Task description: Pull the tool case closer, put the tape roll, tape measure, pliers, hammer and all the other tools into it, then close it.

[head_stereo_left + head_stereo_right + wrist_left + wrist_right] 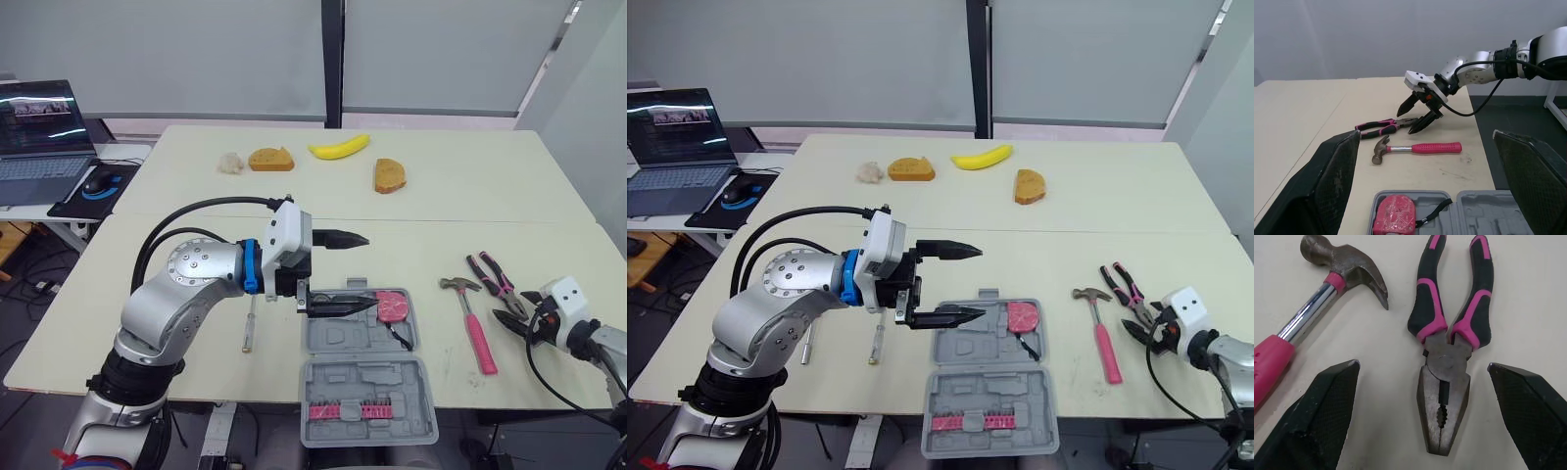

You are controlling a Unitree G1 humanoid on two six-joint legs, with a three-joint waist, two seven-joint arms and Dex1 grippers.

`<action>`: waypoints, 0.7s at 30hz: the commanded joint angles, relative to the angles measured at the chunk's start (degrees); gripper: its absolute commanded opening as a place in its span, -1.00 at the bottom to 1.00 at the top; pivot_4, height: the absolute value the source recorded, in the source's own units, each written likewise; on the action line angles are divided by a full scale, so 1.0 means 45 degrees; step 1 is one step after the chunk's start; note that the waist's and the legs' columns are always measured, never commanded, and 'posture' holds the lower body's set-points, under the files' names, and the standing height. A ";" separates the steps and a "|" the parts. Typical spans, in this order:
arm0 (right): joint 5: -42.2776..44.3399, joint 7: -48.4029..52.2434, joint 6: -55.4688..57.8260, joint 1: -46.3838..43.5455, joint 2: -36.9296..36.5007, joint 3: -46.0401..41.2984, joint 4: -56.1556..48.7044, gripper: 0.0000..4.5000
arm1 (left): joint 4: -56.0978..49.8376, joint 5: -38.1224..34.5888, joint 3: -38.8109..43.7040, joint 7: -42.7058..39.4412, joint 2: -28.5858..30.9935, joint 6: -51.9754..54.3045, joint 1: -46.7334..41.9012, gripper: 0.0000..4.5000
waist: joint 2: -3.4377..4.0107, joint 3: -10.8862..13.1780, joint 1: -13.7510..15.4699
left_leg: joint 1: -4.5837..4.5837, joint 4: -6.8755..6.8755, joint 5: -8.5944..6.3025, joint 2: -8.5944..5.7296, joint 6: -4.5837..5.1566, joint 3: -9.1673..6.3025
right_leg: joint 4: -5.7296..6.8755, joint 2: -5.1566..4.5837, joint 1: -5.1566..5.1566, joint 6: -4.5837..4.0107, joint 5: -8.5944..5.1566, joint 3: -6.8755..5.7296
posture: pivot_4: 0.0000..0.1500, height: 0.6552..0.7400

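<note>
1. Between the parted, empty black fingers of the right gripper (1409, 121) lies the nose of the pink-and-black-handled steel pliers (1445, 382). One finger stands to each side of the nose without touching it. This stance suits closing on the tool to lift it.
2. Just beside that gripper, on the side of the pliers toward the case, lies the steel claw hammer (1327, 289) with a pink grip. It lies flat and apart from the pliers, probably the next tool for this arm.
3. The left gripper (367, 271) hovers with its fingers spread wide and holds nothing. It is poised over the open grey plastic tool case (338, 338).
4. Directly below and just ahead of those fingertips, the red tape measure (394, 306) with a black strap sits in a moulded recess of the case. It is judged already stowed. The lid lies flat open, so closing is not yet done.
5. Back along the left arm, a slim metal screwdriver (249, 323) rests on the cream table (411, 255). It lies outside the case and is yet to be packed.
6. Well beyond both grippers lies a yellow banana (339, 147), which is no part of the task.
</note>
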 commanded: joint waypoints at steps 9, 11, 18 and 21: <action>-0.0479 -0.0826 -0.0862 -0.1261 0.0251 0.0377 0.1782 0.98 | -0.0435 -0.0003 0.0085 -0.0035 0.0124 -0.0139 -0.0307 1.00 | -0.0001 0.0000 -0.0032 | 0.0010 -0.0002 0.0000 0.0005 -0.0001 -0.0004 | 0.0000 0.0005 0.0011 0.0000 0.0000 -0.0003 | 1.00 1.00; -0.0409 -0.0800 -0.0905 -0.1323 0.0353 0.0383 0.1882 0.98 | -0.0403 0.0050 0.0049 -0.0091 0.0141 -0.0178 -0.0322 1.00 | -0.0001 0.0000 -0.0036 | 0.0011 -0.0001 0.0000 0.0005 -0.0001 -0.0006 | 0.0000 0.0006 0.0013 0.0000 0.0000 -0.0003 | 1.00 1.00; -0.0379 -0.0925 -0.1153 -0.1378 0.0482 0.0337 0.2136 0.18 | -0.0425 0.0038 -0.0011 -0.0093 0.0155 -0.0052 -0.0331 1.00 | -0.0002 0.0000 -0.0042 | 0.0029 0.0000 0.0000 0.0005 0.0000 -0.0006 | -0.0003 0.0009 0.0034 0.0000 0.0000 -0.0003 | 1.00 1.00; -0.0209 -0.0837 -0.1113 -0.1272 0.0534 0.0243 0.1994 -0.06 | -0.0445 0.0027 -0.0014 -0.0067 0.0166 -0.0008 -0.0334 1.00 | -0.0002 0.0000 -0.0036 | 0.0030 0.0001 0.0000 0.0004 -0.0001 -0.0011 | -0.0003 0.0009 0.0035 0.0000 0.0000 -0.0004 | 1.00 1.00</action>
